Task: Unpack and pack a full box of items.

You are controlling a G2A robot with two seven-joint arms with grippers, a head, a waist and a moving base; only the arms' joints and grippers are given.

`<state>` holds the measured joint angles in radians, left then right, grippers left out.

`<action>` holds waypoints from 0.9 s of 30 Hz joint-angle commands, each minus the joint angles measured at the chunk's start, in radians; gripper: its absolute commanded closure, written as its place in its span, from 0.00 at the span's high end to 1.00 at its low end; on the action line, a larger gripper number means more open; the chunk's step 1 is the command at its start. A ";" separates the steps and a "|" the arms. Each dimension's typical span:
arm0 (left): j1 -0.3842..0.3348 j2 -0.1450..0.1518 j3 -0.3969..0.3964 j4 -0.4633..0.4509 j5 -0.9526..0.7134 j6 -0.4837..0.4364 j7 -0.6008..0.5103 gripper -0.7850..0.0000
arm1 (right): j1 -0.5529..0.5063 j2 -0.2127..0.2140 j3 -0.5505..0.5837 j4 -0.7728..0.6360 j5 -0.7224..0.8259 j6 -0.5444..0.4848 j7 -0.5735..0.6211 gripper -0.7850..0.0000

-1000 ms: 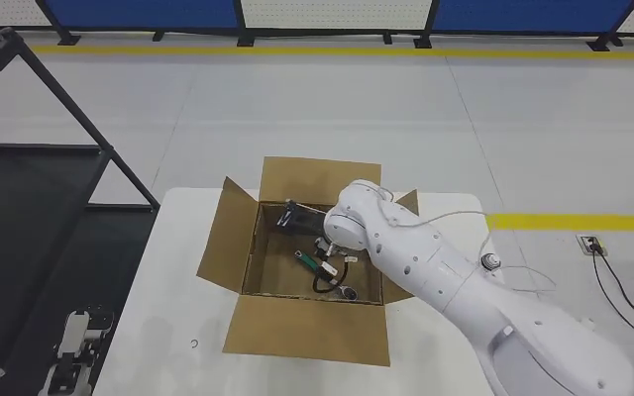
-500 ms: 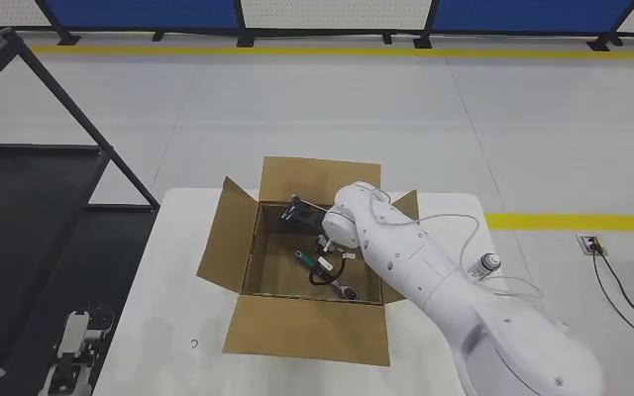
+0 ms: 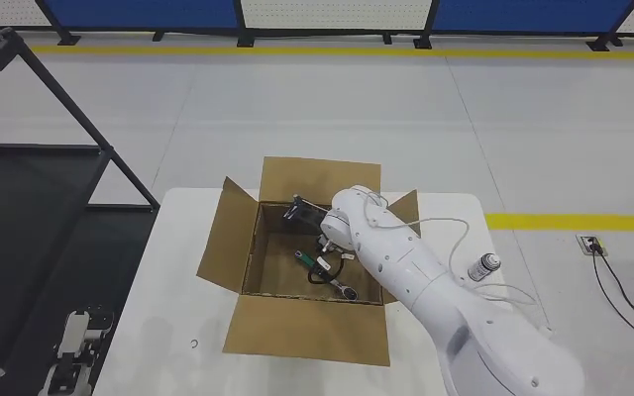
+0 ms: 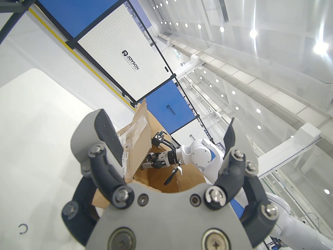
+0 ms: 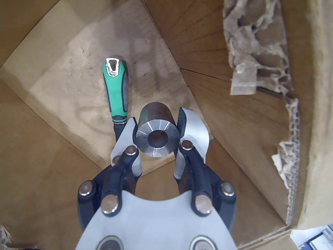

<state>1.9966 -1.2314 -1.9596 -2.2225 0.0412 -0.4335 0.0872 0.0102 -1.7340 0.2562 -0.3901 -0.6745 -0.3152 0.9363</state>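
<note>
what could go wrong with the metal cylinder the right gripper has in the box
1. The right gripper pinches the smooth metal cylinder on its curved sides, so it might slip or roll out.
2. The green-handled tool lies right beside one finger and could get nudged or snagged.
3. The cardboard box wall is torn and close by; the lowering might catch it.
</note>
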 commanded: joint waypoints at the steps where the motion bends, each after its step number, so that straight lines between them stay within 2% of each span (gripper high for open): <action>1: 0.000 0.000 0.000 0.000 0.000 0.000 0.000 1.00 | -0.001 -0.006 0.003 0.017 -0.006 0.000 -0.010 0.00; 27: 0.000 0.000 0.000 0.000 0.000 0.000 0.000 1.00 | -0.034 -0.070 0.028 0.141 -0.074 0.011 -0.086 0.00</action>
<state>1.9966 -1.2314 -1.9596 -2.2225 0.0412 -0.4335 0.0872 -0.0234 -1.8031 0.2835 -0.2503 -0.7469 -0.3043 0.8522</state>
